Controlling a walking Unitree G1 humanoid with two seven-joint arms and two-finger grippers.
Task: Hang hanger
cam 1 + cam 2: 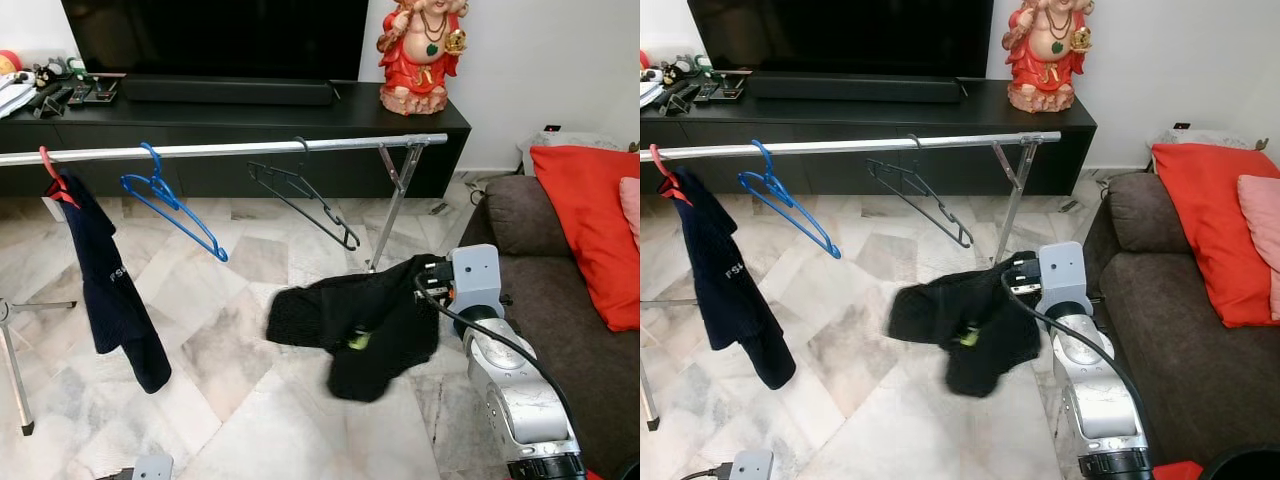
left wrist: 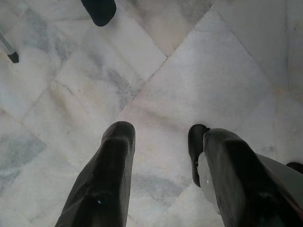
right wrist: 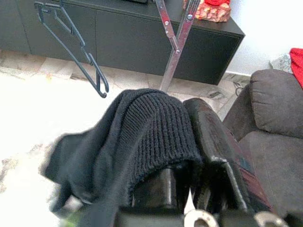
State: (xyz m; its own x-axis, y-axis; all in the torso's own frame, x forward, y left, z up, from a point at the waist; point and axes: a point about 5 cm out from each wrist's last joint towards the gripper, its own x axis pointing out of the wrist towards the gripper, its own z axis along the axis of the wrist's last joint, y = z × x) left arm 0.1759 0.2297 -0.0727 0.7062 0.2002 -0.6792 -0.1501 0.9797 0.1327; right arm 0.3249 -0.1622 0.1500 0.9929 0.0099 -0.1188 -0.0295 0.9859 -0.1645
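A pale marble-tiled floor spreads across the room, with a long black low TV cabinet along the far wall and a brown fabric sofa on the robot's right carrying a red cushion. A red and gold figurine stands on the cabinet's right end. In front of the cabinet runs a silver metal clothes rail on slanted legs.

From the rail hang three things: at the left a dark navy garment on a red hanger, then a bare blue plastic hanger, and further right a bare black wire hanger, tilted with its lower end pointing toward the sofa. All three hooks sit over the rail.

A black knitted garment hangs in a crumpled mass from the end of the right arm, above the floor just in front of the rail's right leg; a small yellow-green patch shows in its folds. The right gripper is clamped narrowly on this knit, whose ribbed edge is draped over the fingers in the right wrist view.

The left gripper hangs low over bare floor tiles, its two black fingers spread apart and holding nothing
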